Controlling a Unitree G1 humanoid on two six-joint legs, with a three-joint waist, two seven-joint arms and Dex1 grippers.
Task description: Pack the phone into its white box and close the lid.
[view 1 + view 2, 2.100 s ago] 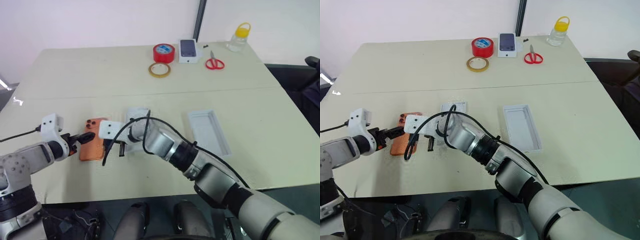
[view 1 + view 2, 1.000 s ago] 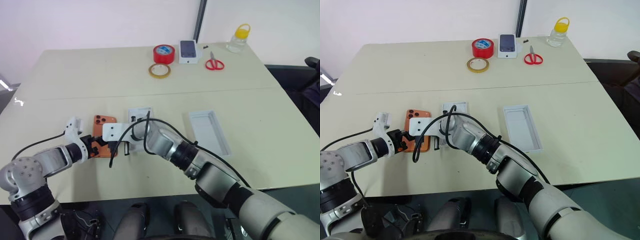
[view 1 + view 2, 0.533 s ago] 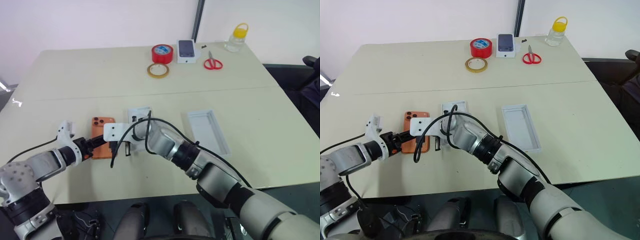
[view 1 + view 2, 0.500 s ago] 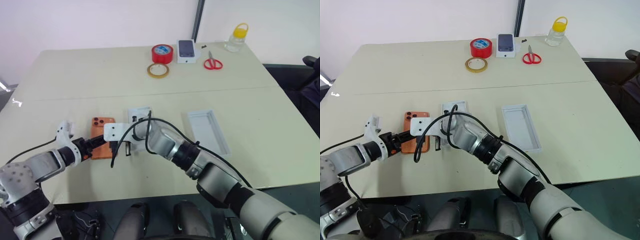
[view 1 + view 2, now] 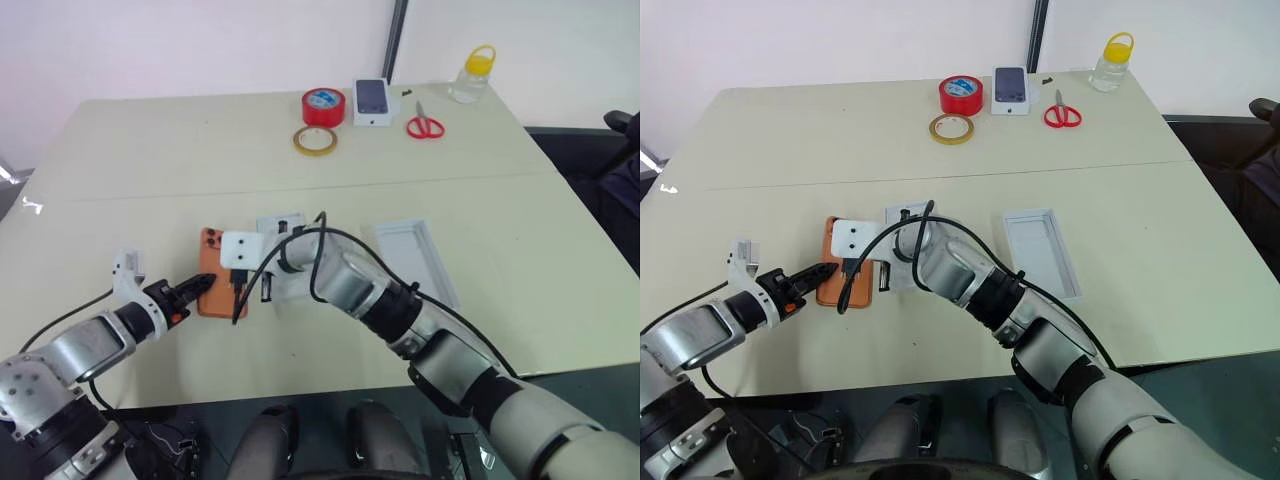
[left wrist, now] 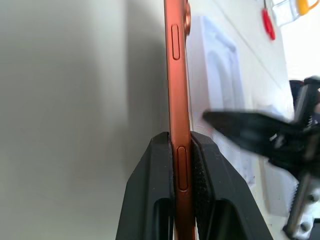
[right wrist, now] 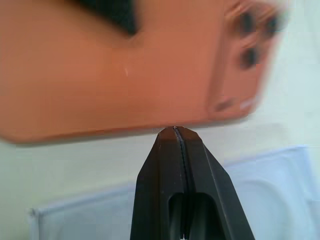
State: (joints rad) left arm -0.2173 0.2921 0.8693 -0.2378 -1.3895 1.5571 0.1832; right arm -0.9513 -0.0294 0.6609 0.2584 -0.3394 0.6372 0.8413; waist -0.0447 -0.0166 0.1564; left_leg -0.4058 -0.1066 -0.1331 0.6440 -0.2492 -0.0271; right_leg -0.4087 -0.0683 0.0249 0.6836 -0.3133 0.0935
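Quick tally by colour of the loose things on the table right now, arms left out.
Orange: 1, the slim copper-orange phone.
Red: 2, the red tape roll and the red-handled scissors.
Yellow: 2, the yellowish tape ring and the clear bottle with a yellow cap.
White: 3, the shallow white tray, the flat white insert and the small white box showing a dark phone.
Total: 8.

The phone (image 5: 213, 285) sits left of the insert (image 5: 281, 226) (which lies just beside it), the white box (image 5: 418, 260) well to their right. Tape rolls (image 5: 316, 140), a small box (image 5: 372, 102) and scissors (image 5: 425, 126) line the table's (image 5: 150, 160) far edge.
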